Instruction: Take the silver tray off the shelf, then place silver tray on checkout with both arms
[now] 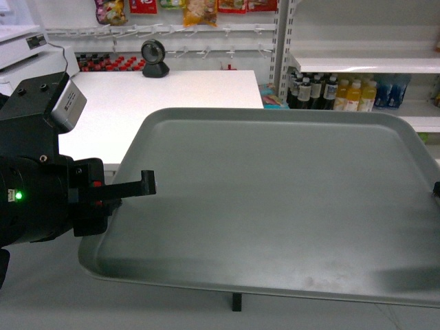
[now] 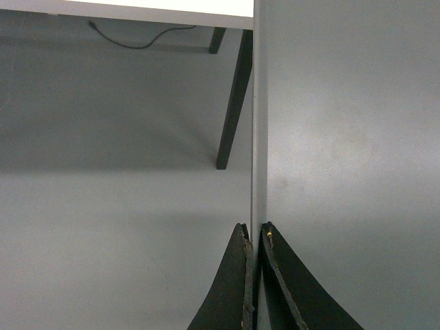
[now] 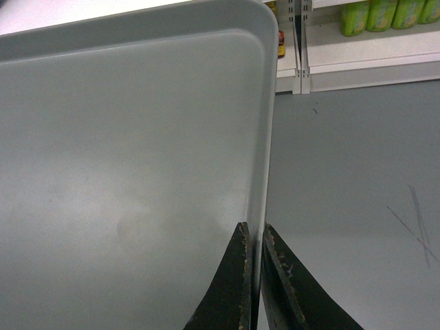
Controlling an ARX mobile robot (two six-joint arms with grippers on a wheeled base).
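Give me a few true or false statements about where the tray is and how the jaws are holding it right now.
1. The silver tray is held off the floor by both arms. True.
2. The left gripper is open, clear of the tray. False: its jaws pinch the tray's rim.
3. The right gripper clamps the tray's edge. True.
4. The tray carries bottles. False: it is bare; bottles stand on a shelf behind.
5. The tray lies flat on the checkout. False: it is in front of it.

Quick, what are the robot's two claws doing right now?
Left gripper: shut on the silver tray's left rim.
Right gripper: shut on the tray's right rim.
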